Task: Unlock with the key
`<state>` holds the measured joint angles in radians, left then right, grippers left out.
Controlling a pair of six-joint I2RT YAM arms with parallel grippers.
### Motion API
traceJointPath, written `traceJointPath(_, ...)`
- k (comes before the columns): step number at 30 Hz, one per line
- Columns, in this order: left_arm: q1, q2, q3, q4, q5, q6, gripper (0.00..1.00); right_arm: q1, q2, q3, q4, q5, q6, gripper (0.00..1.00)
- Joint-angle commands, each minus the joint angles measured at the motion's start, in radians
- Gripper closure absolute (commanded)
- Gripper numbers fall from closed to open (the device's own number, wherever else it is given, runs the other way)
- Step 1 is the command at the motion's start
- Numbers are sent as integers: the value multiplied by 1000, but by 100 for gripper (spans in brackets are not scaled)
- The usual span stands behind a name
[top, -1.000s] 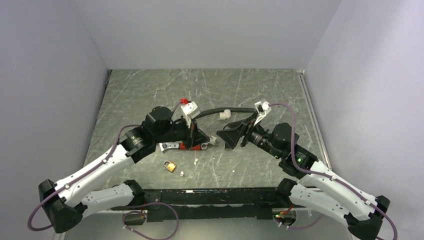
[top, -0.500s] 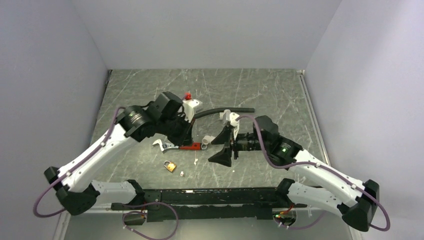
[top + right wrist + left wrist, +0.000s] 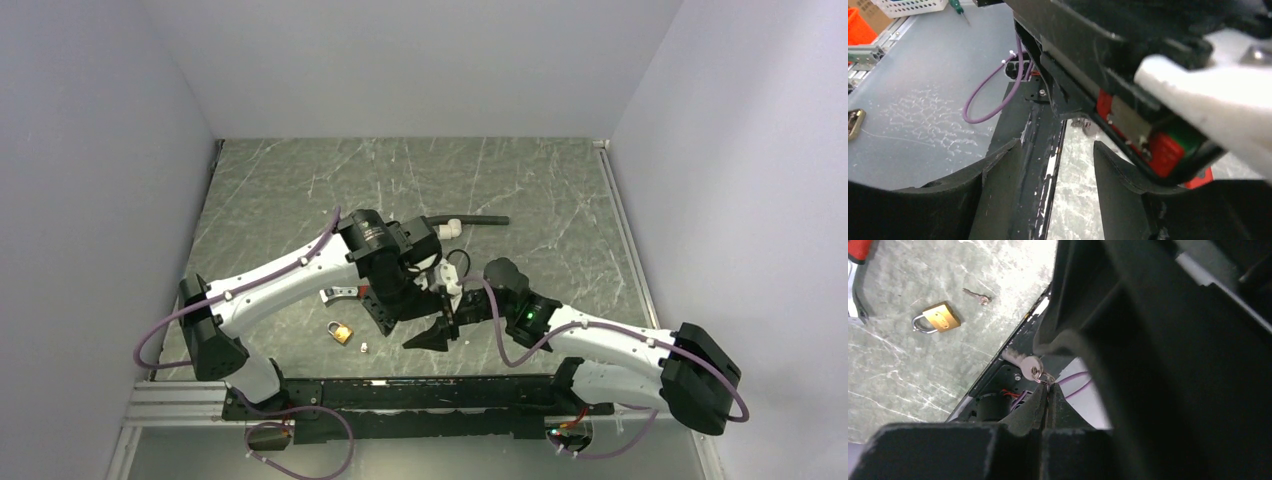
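top: left gripper (image 3: pixel 408 308) and right gripper (image 3: pixel 432 335) are close together over the marbled grey desk (image 3: pixel 520 180); brass padlock (image 3: pixel 341 332) at their 9 o'clock | left wrist: black fingers (image 3: pixel 1025 412) pressed together, pinching the wire ring of the thin silvery key (image 3: pixel 1023 363), at 10 o'clock of the tips | right wrist: curved matte fingers (image 3: pixel 998 175) stand apart, gripping nothing

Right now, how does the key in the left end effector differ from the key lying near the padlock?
The held key is pinched by its ring in the shut left end effector; the loose key is untouched. The held key hangs above the table; the loose key lies flat on it beside the padlock. Both are small and silvery.
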<state>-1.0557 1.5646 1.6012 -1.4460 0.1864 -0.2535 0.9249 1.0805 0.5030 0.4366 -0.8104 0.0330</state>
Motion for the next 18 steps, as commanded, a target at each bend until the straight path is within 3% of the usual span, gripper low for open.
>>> traceJointPath(1, -49, -25, 44, -9, 68, 52, 100, 33, -9, -42, 192, 105, -4, 44)
traceJointPath(6, -49, -57, 68, -6, 75, 49, 100, 87, -57, -93, 284, 265, 12, 50)
traceJointPath(9, -49, -58, 72, -4, 78, 45, 100, 122, -65, -121, 347, 359, 18, 60)
traceJointPath(18, -49, -35, 74, -8, 61, 56, 100, 215, -33, -64, 266, 428, -24, 69)
